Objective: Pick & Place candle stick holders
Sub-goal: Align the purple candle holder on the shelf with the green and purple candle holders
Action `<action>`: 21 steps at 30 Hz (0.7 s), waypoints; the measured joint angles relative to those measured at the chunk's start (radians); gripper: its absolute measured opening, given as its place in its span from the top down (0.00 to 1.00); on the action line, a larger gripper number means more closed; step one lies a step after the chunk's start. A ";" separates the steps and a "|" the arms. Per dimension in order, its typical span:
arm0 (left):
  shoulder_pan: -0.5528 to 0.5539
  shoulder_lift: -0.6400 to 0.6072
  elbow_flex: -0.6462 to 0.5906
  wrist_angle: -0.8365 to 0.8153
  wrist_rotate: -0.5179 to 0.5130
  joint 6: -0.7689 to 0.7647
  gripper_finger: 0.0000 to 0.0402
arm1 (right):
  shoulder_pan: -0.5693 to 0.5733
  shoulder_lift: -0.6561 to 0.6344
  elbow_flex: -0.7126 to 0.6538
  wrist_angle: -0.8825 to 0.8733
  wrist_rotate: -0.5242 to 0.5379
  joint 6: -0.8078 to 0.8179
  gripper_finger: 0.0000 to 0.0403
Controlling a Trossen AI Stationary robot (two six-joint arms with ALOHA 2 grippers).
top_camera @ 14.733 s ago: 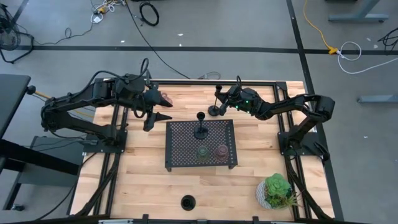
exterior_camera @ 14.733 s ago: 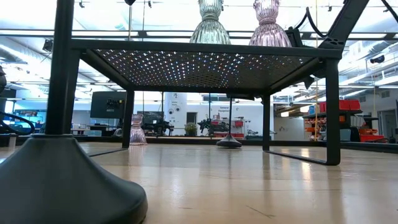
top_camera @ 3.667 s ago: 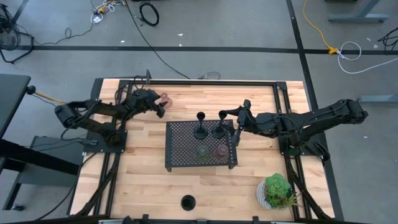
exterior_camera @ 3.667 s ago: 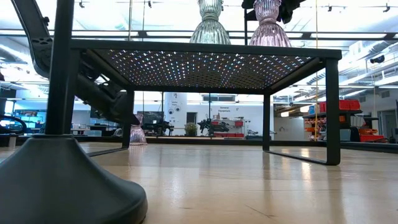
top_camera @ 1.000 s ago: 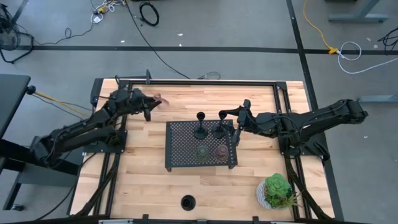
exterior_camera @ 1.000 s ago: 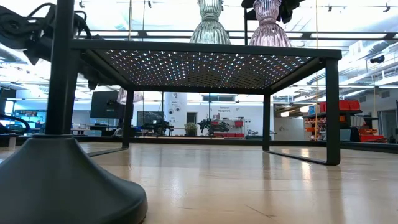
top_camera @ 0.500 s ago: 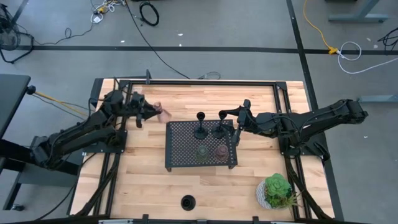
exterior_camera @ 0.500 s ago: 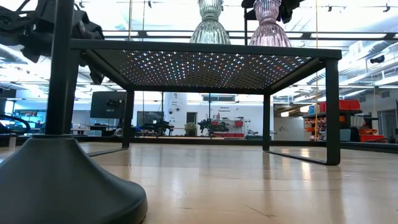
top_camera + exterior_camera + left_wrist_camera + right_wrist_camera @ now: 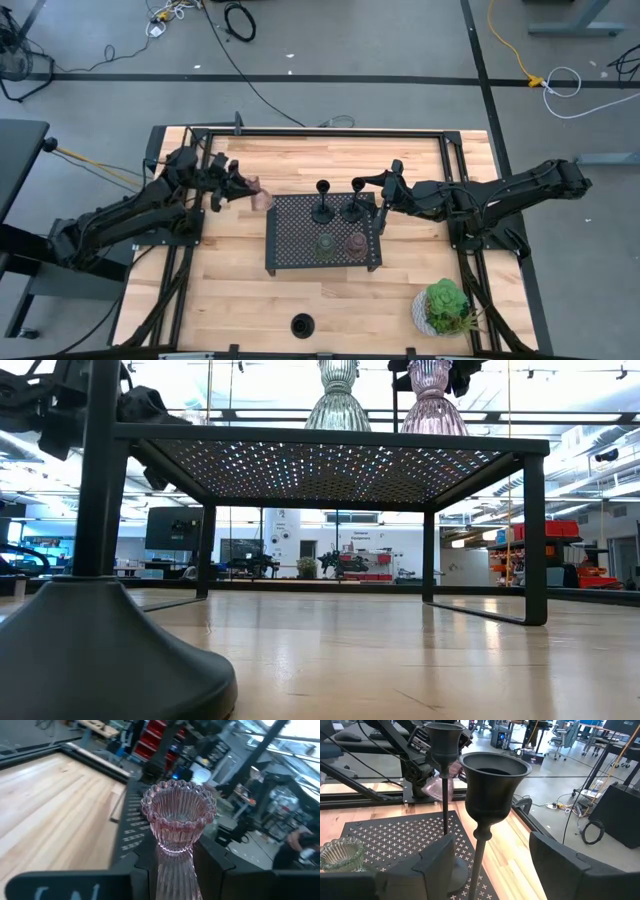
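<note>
My left gripper (image 9: 243, 190) is shut on a pink ribbed glass holder (image 9: 177, 817), held in the air just left of the black perforated tray (image 9: 290, 250). On the tray stand two black stemmed holders (image 9: 323, 206) (image 9: 354, 206), an olive-green glass holder (image 9: 325, 244) and a brownish one (image 9: 354, 243). My right gripper (image 9: 380, 205) is open at the tray's far right corner. Its fingers stand on either side of the nearer black holder's stem (image 9: 479, 855) without touching it. A third black holder (image 9: 302, 325) stands on its disc base near the table's front edge. My left gripper pinches the pink holder's ribbed stem (image 9: 174, 872), below the scalloped cup, between its two fingers. The fingers come level from the table's left. The holder is lifted clear of the table, cup end up.
A leafy green plant in a white pot (image 9: 443, 308) stands at the near right corner. Bare wood lies left of and in front of the tray. In the low view the front black holder's base (image 9: 100, 650) fills the near left.
My left gripper has come down, shut on the pink holder and carried it toward the table's near edge, up to the tray's far left corner. The holder is now clear of the table.
</note>
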 joint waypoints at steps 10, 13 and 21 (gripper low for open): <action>-0.201 0.001 0.001 0.053 -0.060 0.000 0.76 | 0.000 0.000 0.000 0.000 0.000 -0.002 0.37; -0.272 0.001 0.001 0.053 -0.115 0.001 0.76 | 0.000 0.000 0.000 0.000 0.000 -0.002 0.37; -0.444 0.002 0.001 0.053 -0.264 0.031 0.76 | 0.000 0.000 0.000 0.006 0.000 -0.001 0.37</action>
